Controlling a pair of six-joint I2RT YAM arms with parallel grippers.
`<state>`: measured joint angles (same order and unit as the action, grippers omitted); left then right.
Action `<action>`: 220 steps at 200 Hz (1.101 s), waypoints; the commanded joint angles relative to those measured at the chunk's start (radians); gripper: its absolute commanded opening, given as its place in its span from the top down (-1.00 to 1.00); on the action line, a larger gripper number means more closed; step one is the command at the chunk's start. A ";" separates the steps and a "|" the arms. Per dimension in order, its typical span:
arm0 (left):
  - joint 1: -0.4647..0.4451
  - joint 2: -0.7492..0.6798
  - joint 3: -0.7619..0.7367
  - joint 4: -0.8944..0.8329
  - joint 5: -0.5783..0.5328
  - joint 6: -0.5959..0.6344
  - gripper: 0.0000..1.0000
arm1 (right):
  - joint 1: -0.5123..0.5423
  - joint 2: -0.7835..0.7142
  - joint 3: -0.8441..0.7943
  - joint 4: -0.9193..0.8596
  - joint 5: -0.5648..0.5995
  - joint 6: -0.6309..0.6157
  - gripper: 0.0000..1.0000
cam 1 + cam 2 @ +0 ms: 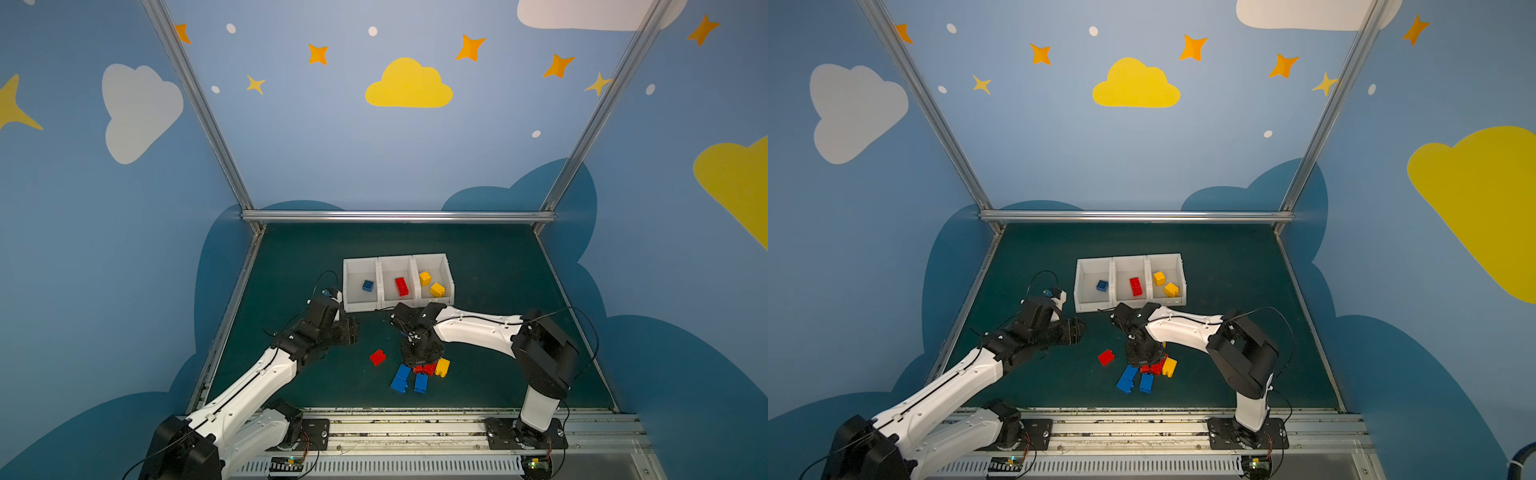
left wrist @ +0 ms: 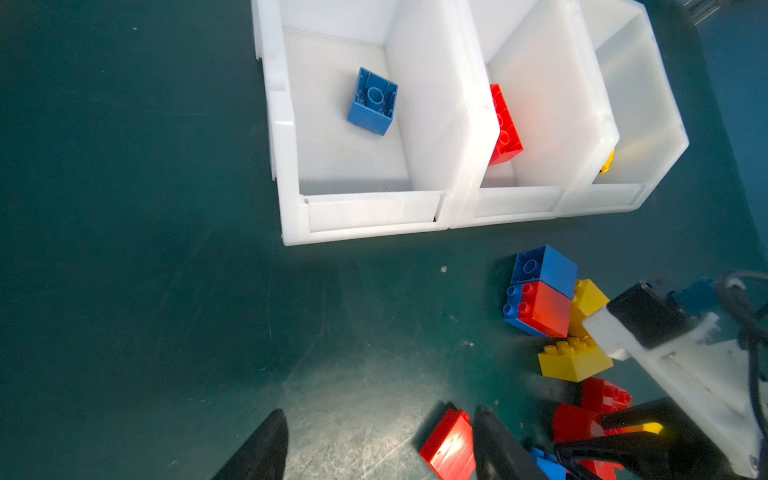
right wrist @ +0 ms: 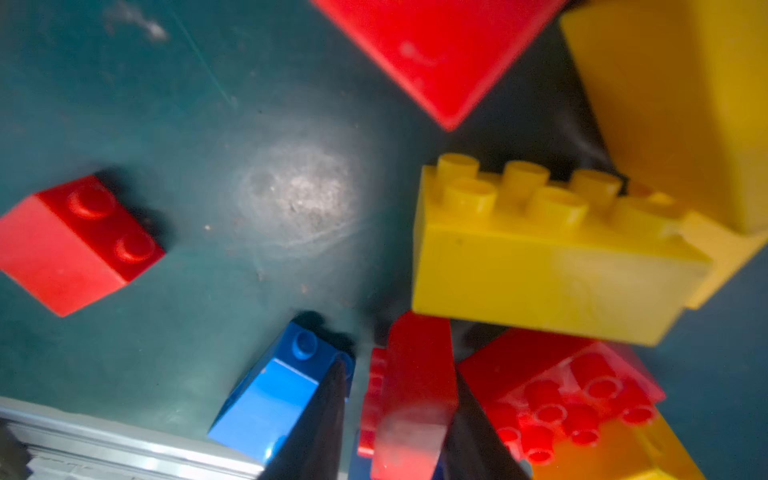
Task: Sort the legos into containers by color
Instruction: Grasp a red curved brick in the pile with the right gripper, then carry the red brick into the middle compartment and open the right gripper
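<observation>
Fingers of the right gripper look clamped on a small oblong red plastic brick, studs facing sideways, right between them. Imo lift straight up: a chunky yellow studded brick sits just beside and could snag. Left gripper hangs open, empty. 3 joined white plastic bins wait well beyond.
</observation>
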<state>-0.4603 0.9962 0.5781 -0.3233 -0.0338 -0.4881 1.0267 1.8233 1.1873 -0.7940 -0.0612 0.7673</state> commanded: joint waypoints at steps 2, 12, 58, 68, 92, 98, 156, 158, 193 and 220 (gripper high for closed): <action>0.003 -0.020 -0.012 0.009 0.001 -0.011 -0.41 | 0.010 0.021 0.023 -0.030 0.018 0.007 0.35; 0.003 -0.026 -0.015 0.007 0.000 -0.012 -0.41 | 0.010 0.019 0.023 -0.027 0.016 0.006 0.41; 0.003 -0.069 -0.040 0.003 -0.011 -0.025 -0.41 | 0.001 -0.003 0.030 -0.030 0.027 -0.007 0.56; 0.003 -0.081 -0.047 0.004 -0.014 -0.027 -0.41 | -0.003 -0.013 0.035 -0.031 0.027 -0.013 0.57; 0.003 -0.110 -0.055 -0.001 -0.023 -0.027 -0.41 | -0.021 -0.031 0.082 -0.051 0.030 -0.050 0.59; 0.002 -0.115 -0.056 -0.003 -0.023 -0.027 -0.41 | -0.029 -0.034 0.103 -0.058 0.031 -0.066 0.59; 0.002 -0.156 -0.071 -0.022 -0.005 -0.054 -0.41 | -0.146 0.037 0.390 -0.094 0.043 -0.242 0.60; 0.003 -0.158 -0.071 -0.022 -0.004 -0.055 -0.41 | -0.152 0.043 0.400 -0.094 0.044 -0.247 0.60; 0.003 -0.190 -0.091 -0.026 0.017 -0.062 -0.41 | -0.222 0.192 0.643 -0.135 0.042 -0.345 0.60; 0.002 -0.214 -0.108 -0.028 0.034 -0.074 -0.42 | -0.254 0.322 0.835 -0.196 0.054 -0.389 0.60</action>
<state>-0.4603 0.8062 0.4839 -0.3401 -0.0250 -0.5476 0.7887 2.0518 1.9003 -0.8989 -0.0216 0.4572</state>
